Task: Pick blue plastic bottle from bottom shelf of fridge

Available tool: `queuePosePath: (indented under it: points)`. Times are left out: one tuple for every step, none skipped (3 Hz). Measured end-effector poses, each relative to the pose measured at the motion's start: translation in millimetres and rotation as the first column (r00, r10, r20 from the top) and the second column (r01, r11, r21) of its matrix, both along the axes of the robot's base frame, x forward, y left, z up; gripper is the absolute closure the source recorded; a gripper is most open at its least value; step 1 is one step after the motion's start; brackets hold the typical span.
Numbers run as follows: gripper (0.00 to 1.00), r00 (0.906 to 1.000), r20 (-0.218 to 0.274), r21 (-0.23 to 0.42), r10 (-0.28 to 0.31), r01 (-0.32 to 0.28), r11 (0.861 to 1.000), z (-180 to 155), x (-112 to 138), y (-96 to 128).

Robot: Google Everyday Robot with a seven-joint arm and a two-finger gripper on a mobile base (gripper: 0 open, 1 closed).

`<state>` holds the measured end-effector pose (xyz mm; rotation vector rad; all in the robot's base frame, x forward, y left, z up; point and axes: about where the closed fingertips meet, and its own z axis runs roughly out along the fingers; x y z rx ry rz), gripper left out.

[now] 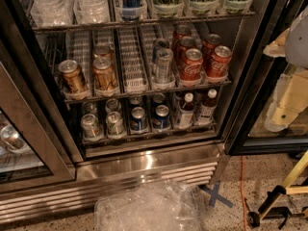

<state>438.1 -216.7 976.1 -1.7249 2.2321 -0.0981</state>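
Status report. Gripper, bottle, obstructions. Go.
Gripper off to the right, outside the fridge. Blue plastic bottle upright on the bottom shelf, right side, untouched. Second bottle at its right, Pepsi can at its left; nothing in front.

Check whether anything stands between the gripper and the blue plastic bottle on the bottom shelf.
The gripper hangs outside, right of the dark door frame, which lies between them. The blue plastic bottle stands at the front of the bottom shelf, no door before it. A second bottle stands on its gripper side.
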Motion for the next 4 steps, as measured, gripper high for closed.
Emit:
queuePosePath:
  points:
    - [0.0, 1.0, 0.0, 0.0, 0.0, 0.0, 1.0, 0.0, 0.0, 0.0]
    - [0.0, 0.9993, 0.015, 0.05, -0.034, 0.034, 0.998, -8.7, 5.0, 4.0]
    - [0.0, 0.989, -0.003, 0.191, -0.148, 0.146, 0.971, -41.2, 5.6, 9.4]
    - [0.0, 0.9654, -0.027, 0.342, -0.259, 0.253, 0.905, -76.3, 6.6, 21.8]
